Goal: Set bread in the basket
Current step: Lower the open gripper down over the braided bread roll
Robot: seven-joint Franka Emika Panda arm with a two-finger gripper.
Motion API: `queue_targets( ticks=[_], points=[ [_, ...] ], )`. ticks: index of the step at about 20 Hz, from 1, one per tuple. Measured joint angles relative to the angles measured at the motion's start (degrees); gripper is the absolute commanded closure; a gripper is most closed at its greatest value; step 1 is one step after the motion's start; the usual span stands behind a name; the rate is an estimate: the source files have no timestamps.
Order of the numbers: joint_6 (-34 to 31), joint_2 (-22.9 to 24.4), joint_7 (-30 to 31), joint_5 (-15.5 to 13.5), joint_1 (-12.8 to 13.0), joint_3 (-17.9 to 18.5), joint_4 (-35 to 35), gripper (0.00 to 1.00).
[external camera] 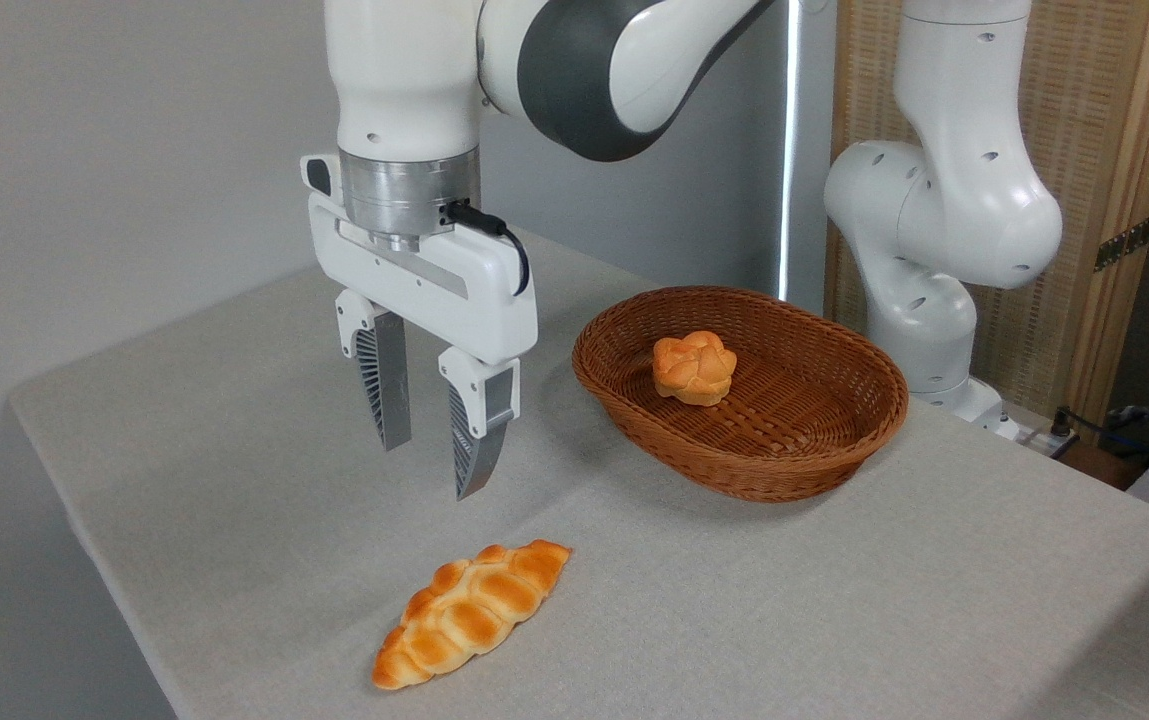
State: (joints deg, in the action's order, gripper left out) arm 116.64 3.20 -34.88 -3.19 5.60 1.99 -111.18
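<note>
The bread, a long braided golden-orange loaf, lies on the grey table near the front, its length running from lower left to upper right. My gripper hangs above and a little behind it, pointing down, open with nothing between its fingers and clear of the loaf. The basket, an oval brown wicker one, stands to the right of the gripper on the table.
A small round knotted bun sits inside the basket. The arm's white base rises behind the basket at the right. The table's left edge runs diagonally close to the loaf. Cables lie at the far right.
</note>
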Motion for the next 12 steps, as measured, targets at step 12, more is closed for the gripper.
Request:
queue_targets(
  ticks=[12],
  points=[
    [0.5, 0.0, -0.4, 0.0, 2.1, -0.1, -2.1, 0.0]
  ],
)
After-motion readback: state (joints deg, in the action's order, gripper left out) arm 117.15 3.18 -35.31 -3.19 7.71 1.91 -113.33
